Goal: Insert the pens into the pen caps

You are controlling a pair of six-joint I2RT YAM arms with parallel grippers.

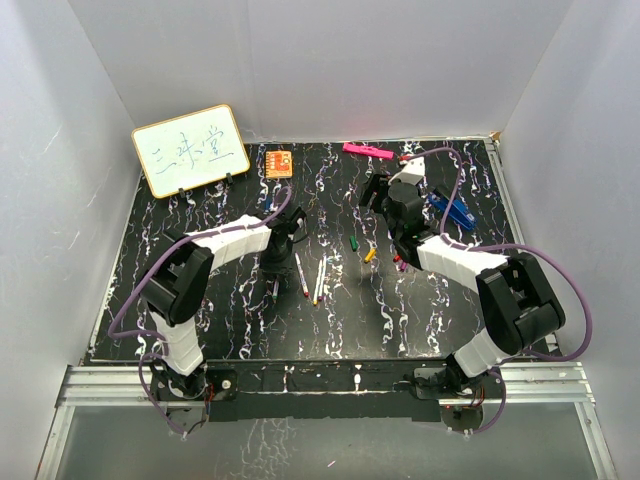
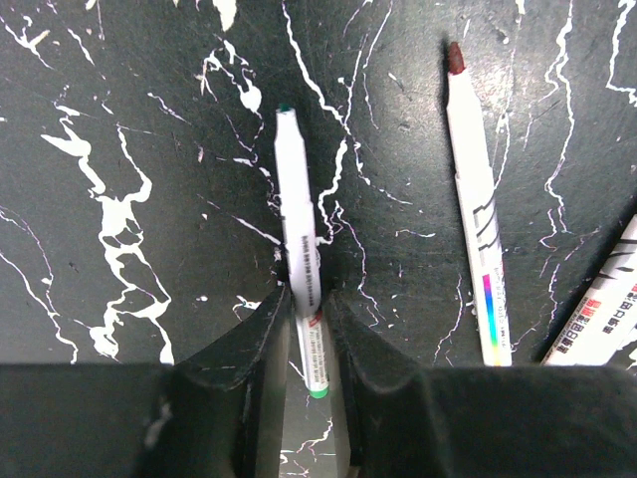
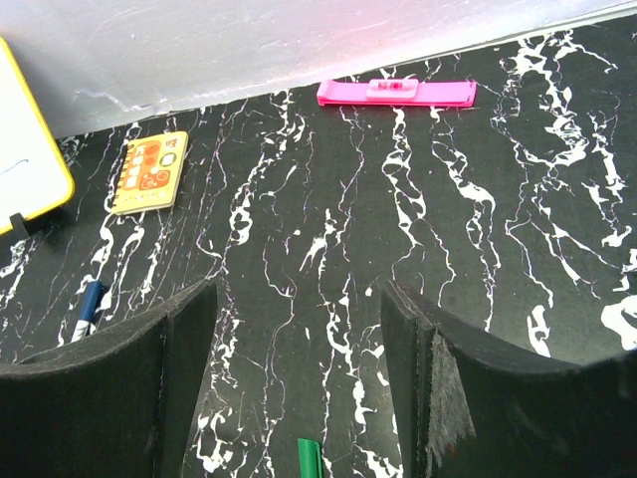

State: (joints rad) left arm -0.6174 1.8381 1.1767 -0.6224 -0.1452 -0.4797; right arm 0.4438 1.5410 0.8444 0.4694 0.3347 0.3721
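My left gripper (image 2: 307, 294) is shut on a white pen with a green tip (image 2: 299, 229), gripping its barrel near the back end; I cannot tell whether it is off the table. In the top view this gripper (image 1: 277, 263) sits just left of the loose pens (image 1: 319, 280). A pen with a dark red tip (image 2: 476, 219) lies to the right. The green cap (image 1: 354, 243), yellow cap (image 1: 370, 255) and red and purple caps (image 1: 398, 262) lie mid-table. My right gripper (image 3: 299, 299) is open and empty above the table, with the green cap (image 3: 311, 460) just below it.
A pink bar (image 1: 367, 151) lies at the back, an orange card (image 1: 279, 162) to its left, and a whiteboard (image 1: 190, 150) stands at the back left. A blue clip (image 1: 452, 210) lies right of the right arm. A small blue and white piece (image 3: 90, 307) lies just behind the left gripper.
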